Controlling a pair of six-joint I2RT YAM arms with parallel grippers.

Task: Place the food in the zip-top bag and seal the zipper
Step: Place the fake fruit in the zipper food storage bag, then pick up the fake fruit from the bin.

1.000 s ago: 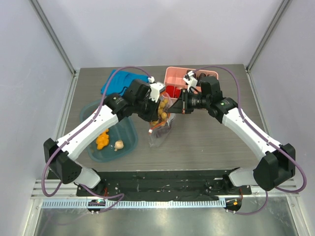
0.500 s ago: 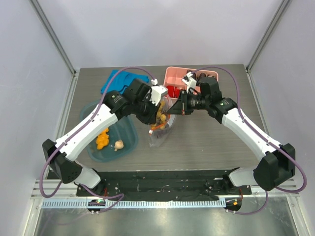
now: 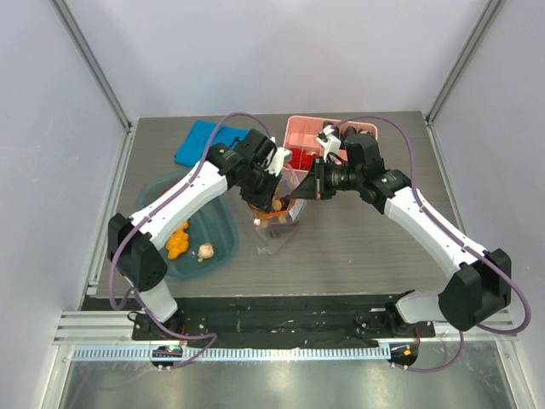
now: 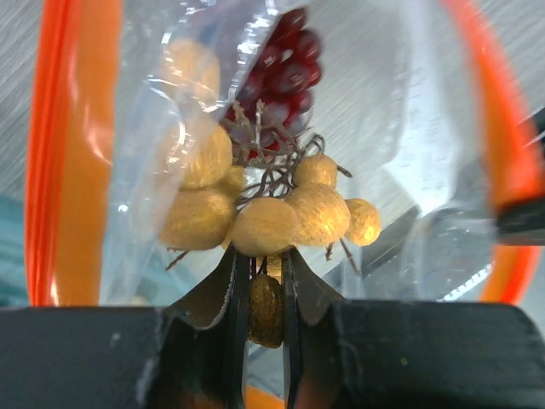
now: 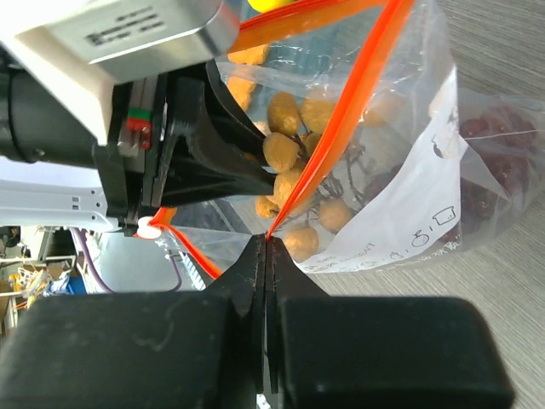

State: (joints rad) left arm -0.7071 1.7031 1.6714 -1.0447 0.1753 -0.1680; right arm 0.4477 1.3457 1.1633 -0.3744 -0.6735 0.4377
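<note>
Clear floppy plastic zip-top bag [image 3: 274,234] held upright btwn both arms over grey tabletop [image 3: 366,247], top view. Left wrist: left jaws pinched shut on tan round-lobed toy bunch [image 4: 272,217] inside bag mouth, dark red grapes [image 4: 285,68] beyond. Right wrist: right jaws clamped on red-orange zipper strip [image 5: 328,141].

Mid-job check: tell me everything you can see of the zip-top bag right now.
The zip-top bag is clear, crinkled plastic with a white printed patch and a red-orange zipper ending in what looks like a white slider. Its mouth is open and held up; its bottom rests on the grey table. The right gripper pinches the zipper rim. The left gripper reaches through the mouth holding a tan bunch; dark red grapes lie deeper inside.
</note>
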